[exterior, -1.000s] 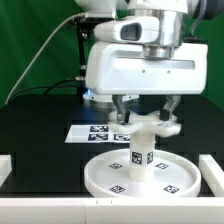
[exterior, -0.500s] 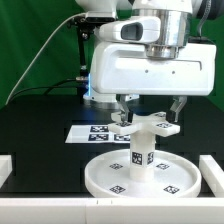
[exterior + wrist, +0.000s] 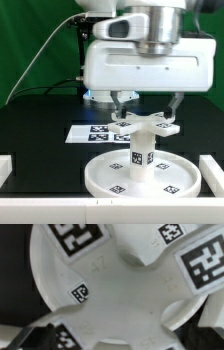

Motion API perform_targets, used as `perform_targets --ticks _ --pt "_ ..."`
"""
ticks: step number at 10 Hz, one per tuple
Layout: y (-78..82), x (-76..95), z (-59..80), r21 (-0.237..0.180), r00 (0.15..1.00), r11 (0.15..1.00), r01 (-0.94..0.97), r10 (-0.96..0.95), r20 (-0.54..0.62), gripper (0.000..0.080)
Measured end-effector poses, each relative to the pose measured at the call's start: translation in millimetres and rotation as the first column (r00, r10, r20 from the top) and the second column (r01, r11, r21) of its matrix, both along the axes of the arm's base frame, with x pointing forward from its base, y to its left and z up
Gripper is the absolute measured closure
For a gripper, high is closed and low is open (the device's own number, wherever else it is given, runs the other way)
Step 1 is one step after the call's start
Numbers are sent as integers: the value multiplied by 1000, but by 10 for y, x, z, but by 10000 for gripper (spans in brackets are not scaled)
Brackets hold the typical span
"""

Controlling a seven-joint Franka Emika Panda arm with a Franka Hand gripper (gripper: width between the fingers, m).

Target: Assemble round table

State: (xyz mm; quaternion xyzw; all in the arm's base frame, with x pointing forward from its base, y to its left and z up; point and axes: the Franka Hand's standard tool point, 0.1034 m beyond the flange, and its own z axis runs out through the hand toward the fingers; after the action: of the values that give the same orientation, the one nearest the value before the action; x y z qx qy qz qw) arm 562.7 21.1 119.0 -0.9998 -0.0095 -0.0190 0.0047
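The large rimmed round disc (image 3: 172, 182) lies flat on the black table in the front middle of the exterior view. The short post (image 3: 141, 156) stands upright at its centre. The cross-shaped piece (image 3: 146, 124) sits on top of the post. My gripper (image 3: 149, 104) hangs straight above it, its fingers spread wide over the cross's outer arms and apparently not pinching it. In the wrist view the cross-shaped piece (image 3: 135, 283) fills the picture, with the disc (image 3: 55, 280) beneath it. The fingertips show at both bottom corners there.
The marker board (image 3: 85, 131) lies flat behind the disc, toward the exterior view's left. White rails stand at the front left (image 3: 8, 168) and front right (image 3: 214, 170) of the table. A green backdrop and a cable are behind the arm.
The hand has turned about its vertical axis and risen slightly. The fingers still stand just as wide apart. The cross-shaped piece, post and disc have stayed in place.
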Motion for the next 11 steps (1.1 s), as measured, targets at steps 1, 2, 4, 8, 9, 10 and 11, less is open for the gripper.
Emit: perform_targets --ticks 1,2,4,8,9,10,11 --pt "-47 -27 -9 39 998 997 62 -61 -12 150" --pt "-78 -35 -18 47 996 995 93 -93 -18 150" --pt "-20 -50 -76 40 992 991 126 -125 -26 150" --pt "47 -101 -126 34 989 989 143 -142 -33 150" --pt "31 -99 -150 28 989 989 143 -142 -29 150" --pt "22 -107 -178 24 989 989 143 -142 -32 150" --pt "19 -106 -178 24 989 989 143 -142 -32 150"
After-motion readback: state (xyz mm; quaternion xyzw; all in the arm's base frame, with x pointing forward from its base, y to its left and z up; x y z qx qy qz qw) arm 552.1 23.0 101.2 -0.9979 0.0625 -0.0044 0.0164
